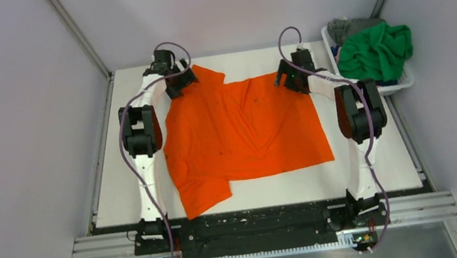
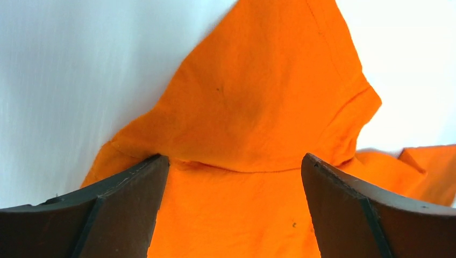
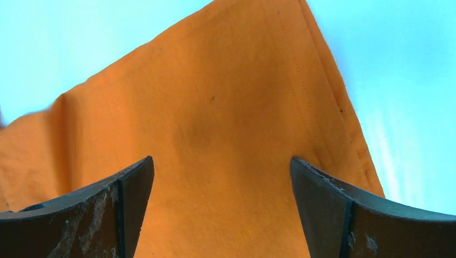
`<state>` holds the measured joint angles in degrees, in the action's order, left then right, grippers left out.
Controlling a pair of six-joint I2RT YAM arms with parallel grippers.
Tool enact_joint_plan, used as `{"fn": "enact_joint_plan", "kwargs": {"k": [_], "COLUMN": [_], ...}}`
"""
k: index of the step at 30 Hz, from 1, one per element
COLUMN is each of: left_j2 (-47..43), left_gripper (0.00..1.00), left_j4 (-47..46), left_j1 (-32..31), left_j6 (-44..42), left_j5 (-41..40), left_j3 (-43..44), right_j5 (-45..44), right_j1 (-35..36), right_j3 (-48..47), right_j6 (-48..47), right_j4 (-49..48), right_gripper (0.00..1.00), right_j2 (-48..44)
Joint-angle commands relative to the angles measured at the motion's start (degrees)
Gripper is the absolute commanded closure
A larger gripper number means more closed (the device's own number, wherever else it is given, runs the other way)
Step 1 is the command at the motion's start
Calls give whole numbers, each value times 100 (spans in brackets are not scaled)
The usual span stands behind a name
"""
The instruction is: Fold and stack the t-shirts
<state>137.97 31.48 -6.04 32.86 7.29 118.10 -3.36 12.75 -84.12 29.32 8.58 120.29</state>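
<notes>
**Position.** The orange t-shirt [image 1: 246, 133] lies spread but wrinkled across the middle of the counter [image 1: 375, 170]. Its near-left corner trails toward the front edge. The left jaws and right jaws stand wide apart over the two far corners and hold nothing.

**Risk.** If the jaws close on the hem alone, a corner may slip during the fold and leave a skewed crease. Existing wrinkles may be folded in.

**Surroundings.** The green t-shirt [image 1: 374, 52] and grey t-shirt [image 1: 348, 25] are heaped in the white basket [image 1: 405, 86] at the far right. The basket is just beside the right arm [image 1: 358, 110], so a wide swing could knock it.
</notes>
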Motion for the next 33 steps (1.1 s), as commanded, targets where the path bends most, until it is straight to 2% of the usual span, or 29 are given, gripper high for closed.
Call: {"fn": "enact_joint_plan", "kwargs": {"k": [1, 11, 14, 17, 20, 25, 28, 30, 33], "left_j2": [830, 1321, 1028, 163, -1116, -3887, -5350, -6169, -7230], "left_gripper": [1, 1, 1, 1, 1, 1, 1, 1, 1], "left_j4": [188, -195, -154, -126, -193, -792, -959, -739, 204], "left_j1": [314, 358, 374, 344, 242, 69, -92, -316, -821], "left_j6": [170, 504, 555, 462, 186, 290, 486, 467, 548], "left_j5": [939, 1325, 1415, 1664, 1817, 1169, 697, 256, -526], "left_j3": [555, 1588, 1810, 1582, 331, -3477, -5298, -6124, -6782], "right_j5": [145, 132, 46, 178, 146, -194, -373, -298, -193], "right_j1": [-509, -756, -749, -742, -745, -748, -745, -741, -746], "right_j3": [174, -289, -666, -669, -11, 2185, 3214, 3699, 4079], "right_j6": [418, 345, 149, -38, -101, -102, 20, 157, 150], "right_j4": [228, 337, 729, 895, 964, 932, 967, 936, 1035], "right_gripper": [5, 5, 5, 1, 1, 1, 1, 1, 1], "right_j2": [281, 334, 67, -631, -1606, -3449, -4388, -4844, -5201]}}
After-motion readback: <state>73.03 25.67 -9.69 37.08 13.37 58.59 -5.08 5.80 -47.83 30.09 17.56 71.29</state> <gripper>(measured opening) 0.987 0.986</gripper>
